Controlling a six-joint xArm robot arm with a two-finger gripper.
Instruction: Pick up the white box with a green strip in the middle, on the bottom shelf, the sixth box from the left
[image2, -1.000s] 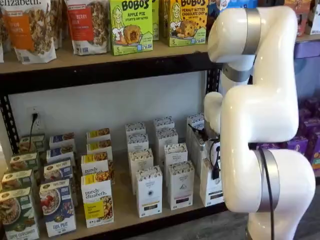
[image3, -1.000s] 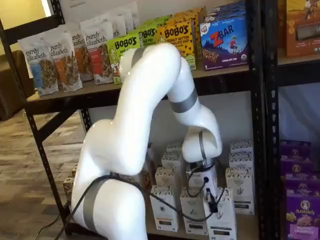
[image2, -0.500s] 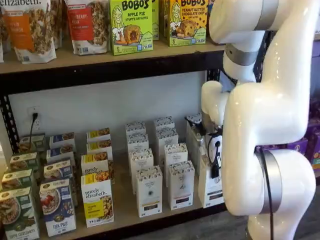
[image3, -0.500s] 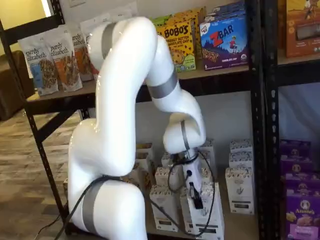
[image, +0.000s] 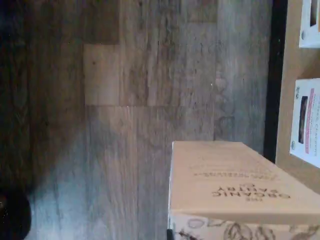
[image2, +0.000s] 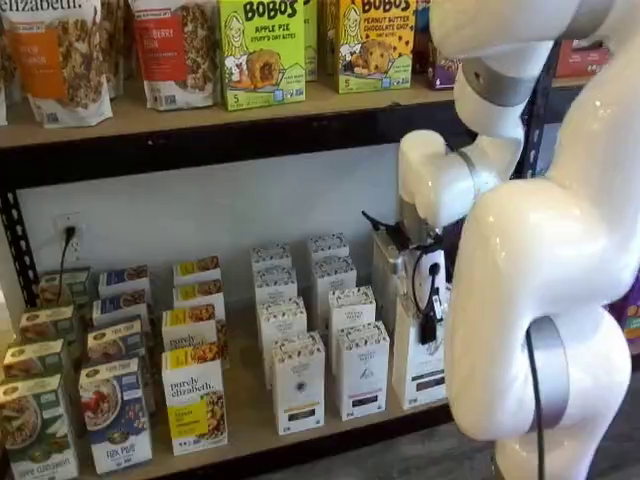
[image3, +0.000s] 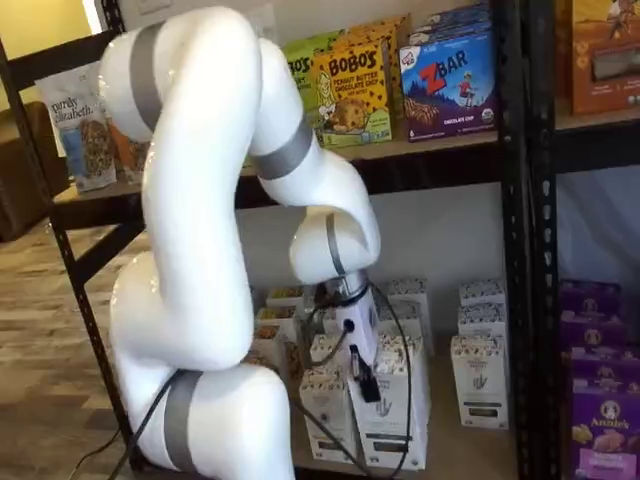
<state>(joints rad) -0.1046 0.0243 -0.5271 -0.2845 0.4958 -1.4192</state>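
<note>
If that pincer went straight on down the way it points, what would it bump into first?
The pincer is closed on the white box, so the box leads. Under it, the wrist view shows mostly floor just outside the bottom shelf; depth is unclear.

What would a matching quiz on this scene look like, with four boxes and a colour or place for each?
Things:
1. white box
2. Bobo's Apple Pie box
3. Z Bar box
4. Annie's box

Descriptions:
A. blue, on the upper shelf
B. purple, low down
C. held in the gripper
D. green, on the upper shelf

Pairs: 1-C, 2-D, 3-A, 4-B
</note>
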